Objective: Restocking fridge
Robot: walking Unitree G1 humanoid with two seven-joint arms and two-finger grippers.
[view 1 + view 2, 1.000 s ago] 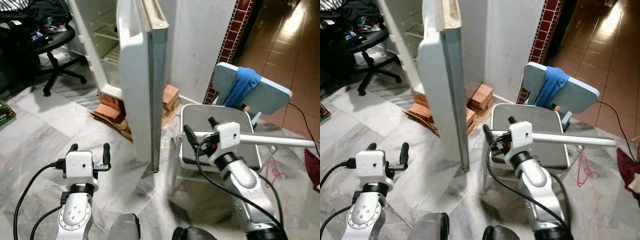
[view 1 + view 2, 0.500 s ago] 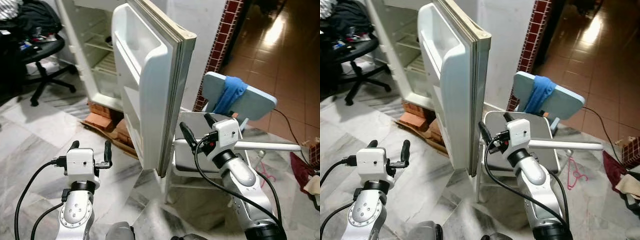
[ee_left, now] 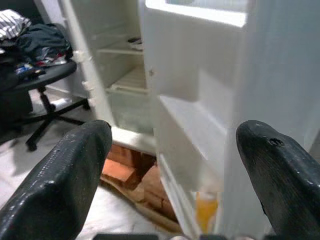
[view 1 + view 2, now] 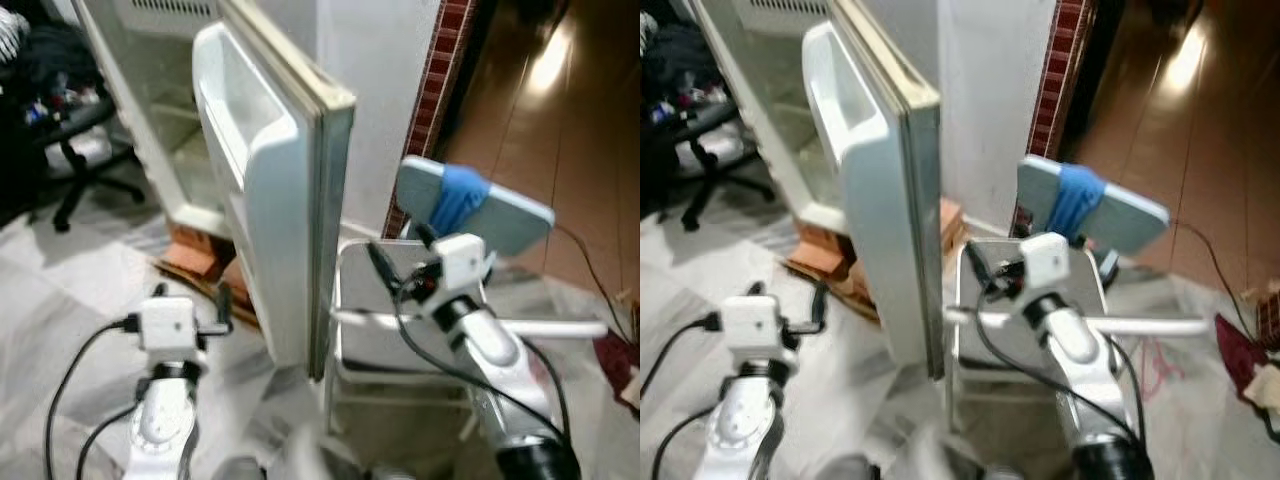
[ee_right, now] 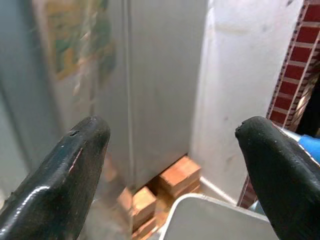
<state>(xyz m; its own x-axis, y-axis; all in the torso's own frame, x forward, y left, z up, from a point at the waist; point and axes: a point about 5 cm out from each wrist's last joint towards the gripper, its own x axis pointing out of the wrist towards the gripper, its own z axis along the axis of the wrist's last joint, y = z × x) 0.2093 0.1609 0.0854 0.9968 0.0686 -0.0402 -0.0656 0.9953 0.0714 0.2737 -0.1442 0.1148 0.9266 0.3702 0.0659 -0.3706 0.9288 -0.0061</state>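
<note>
Two grippers, left [image 4: 190, 300] and right [image 4: 398, 256], both spread, empty. I see fridge door [image 4: 275, 180] edge-on between them, upright; left nearer shelves [image 3: 127, 82].

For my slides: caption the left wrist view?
Open left gripper faces the open fridge door, a yellow bottle low in it.

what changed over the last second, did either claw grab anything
Both claws moved sideways, and the right one rose a little; the open fridge door still shows, edge-on. Neither claw took hold of anything; the left claw and right claw stay open and empty. The chair with the blue cloth stayed put.
</note>
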